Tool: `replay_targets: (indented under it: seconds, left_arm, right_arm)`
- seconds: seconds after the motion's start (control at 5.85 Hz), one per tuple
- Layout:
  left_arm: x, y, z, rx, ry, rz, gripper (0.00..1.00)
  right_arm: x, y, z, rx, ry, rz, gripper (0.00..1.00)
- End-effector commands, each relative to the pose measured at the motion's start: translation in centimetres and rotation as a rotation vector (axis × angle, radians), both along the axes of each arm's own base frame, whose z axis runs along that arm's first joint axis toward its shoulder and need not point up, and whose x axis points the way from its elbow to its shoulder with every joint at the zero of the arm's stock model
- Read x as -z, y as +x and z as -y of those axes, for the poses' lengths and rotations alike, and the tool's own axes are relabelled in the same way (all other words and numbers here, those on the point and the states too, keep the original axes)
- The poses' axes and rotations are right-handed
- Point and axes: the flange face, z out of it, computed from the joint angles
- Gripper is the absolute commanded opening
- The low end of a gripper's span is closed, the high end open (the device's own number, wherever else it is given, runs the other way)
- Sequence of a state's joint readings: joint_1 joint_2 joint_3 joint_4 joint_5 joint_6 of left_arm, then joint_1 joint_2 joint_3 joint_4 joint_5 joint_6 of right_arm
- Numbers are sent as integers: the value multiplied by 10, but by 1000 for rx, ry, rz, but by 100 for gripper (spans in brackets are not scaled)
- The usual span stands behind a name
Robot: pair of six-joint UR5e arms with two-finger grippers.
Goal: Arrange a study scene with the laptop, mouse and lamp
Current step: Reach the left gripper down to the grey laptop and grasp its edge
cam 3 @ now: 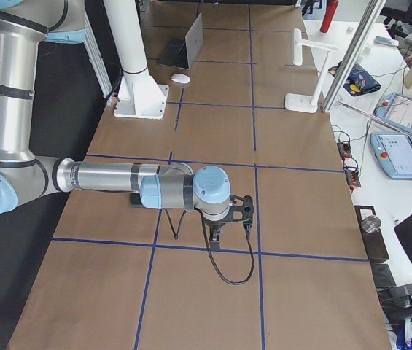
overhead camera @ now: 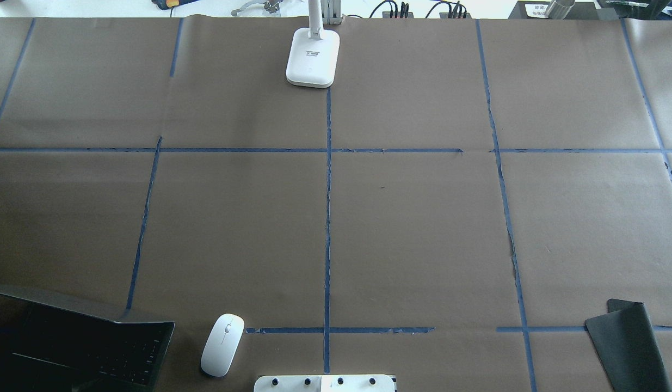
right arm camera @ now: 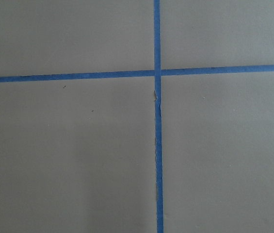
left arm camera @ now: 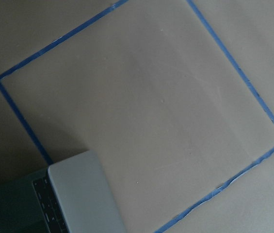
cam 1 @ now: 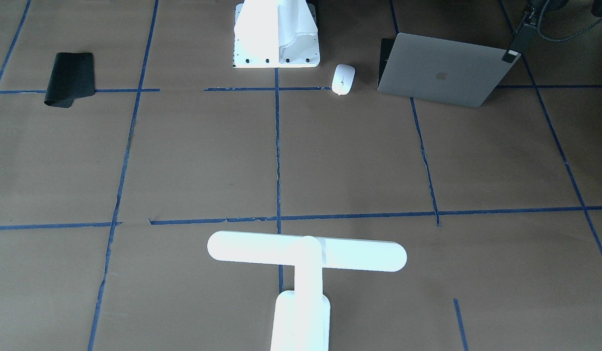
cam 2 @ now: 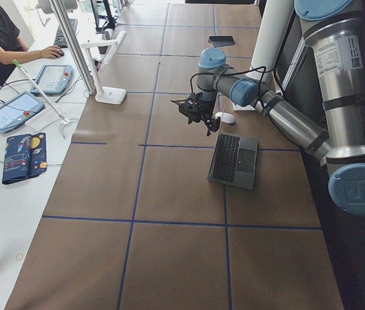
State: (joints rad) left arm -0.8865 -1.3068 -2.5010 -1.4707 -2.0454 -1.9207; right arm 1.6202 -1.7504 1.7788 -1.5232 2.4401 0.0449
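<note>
While nothing is in my grasp as far as I can see, the study scene is not yet set up. My left gripper [cam 2: 198, 111] hangs above the table [overhead camera: 423, 228] near the open laptop [cam 1: 439, 70], and my right gripper [cam 3: 227, 219] hovers high over a crossing of blue tape lines [right arm camera: 156, 73], well apart from everything. I cannot tell how wide either pincer stands: only the side views show them whole, and neither wrist view shows a finger.

The laptop sits on my left near my base, lid raised, keys facing me. The mouse [cam 1: 343, 79] lies just beside it, between the laptop and my white pedestal [cam 1: 276, 36]. The lamp [cam 1: 305, 253] stands upright at the far edge, near the middle. A black mat [cam 1: 69, 78] lies on my right, one edge curled.

My judgement of the risks: the laptop is thin, smooth metal, so a pinch on its edge may slip, and pushing the raised lid may fold it or skid the whole machine. A careless reach there could knock the mouse. The lamp looks top-heavy; gripping its long head could tip it.

Readable marks are few. An apple logo [cam 1: 442, 76] shows on the laptop lid. A small label [overhead camera: 312, 53] on the lamp base and a sticker on my left arm are too small to read
</note>
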Motion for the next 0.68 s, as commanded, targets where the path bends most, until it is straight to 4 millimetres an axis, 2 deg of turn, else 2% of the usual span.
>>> replay_targets:
  seconds: [0.0, 0.17, 0.51]
  left_arm:
    - [8, 40, -26, 85, -93, 56, 100]
    - [8, 60, -36, 126, -123, 75, 100]
    - [6, 74, -42, 184, -171, 97, 100]
  right_arm:
    - [8, 0, 1, -2, 15, 1, 100]
    - [9, 0, 1, -2, 17, 1, 100]
    - [10, 2, 1, -6, 19, 9, 100]
